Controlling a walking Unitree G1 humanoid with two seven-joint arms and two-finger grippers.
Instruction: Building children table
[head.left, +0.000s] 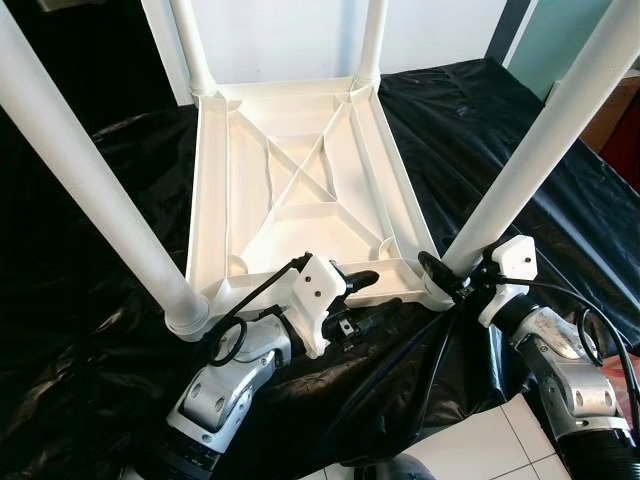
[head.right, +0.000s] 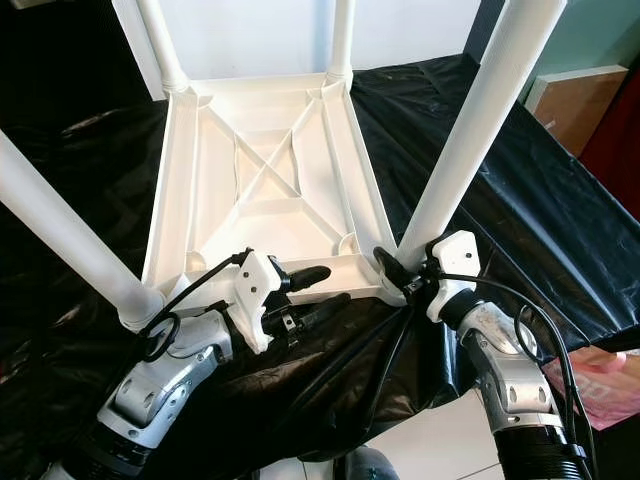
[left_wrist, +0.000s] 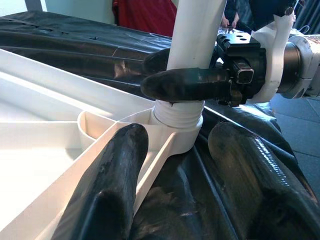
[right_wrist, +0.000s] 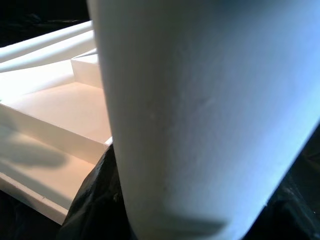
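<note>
A white plastic children's table (head.left: 300, 170) lies upside down on a black sheet, its underside ribs facing up and its legs standing upright. My right gripper (head.left: 450, 275) is shut on the near right leg (head.left: 540, 150) just above its threaded socket (left_wrist: 177, 122); in the left wrist view, one finger (left_wrist: 185, 82) crosses in front of the leg. My left gripper (head.left: 365, 298) is open at the table's near rim, a short way left of that socket. One finger (left_wrist: 115, 180) lies over the rim, the other (left_wrist: 255, 175) over the sheet outside it.
The near left leg (head.left: 90, 190) rises close beside my left arm. Two far legs (head.left: 190, 50) (head.left: 372, 40) stand at the back by a white wall. The black sheet (head.left: 500, 130) drapes down to a tiled floor (head.left: 470, 450). A brown board (head.right: 570, 100) leans at the right.
</note>
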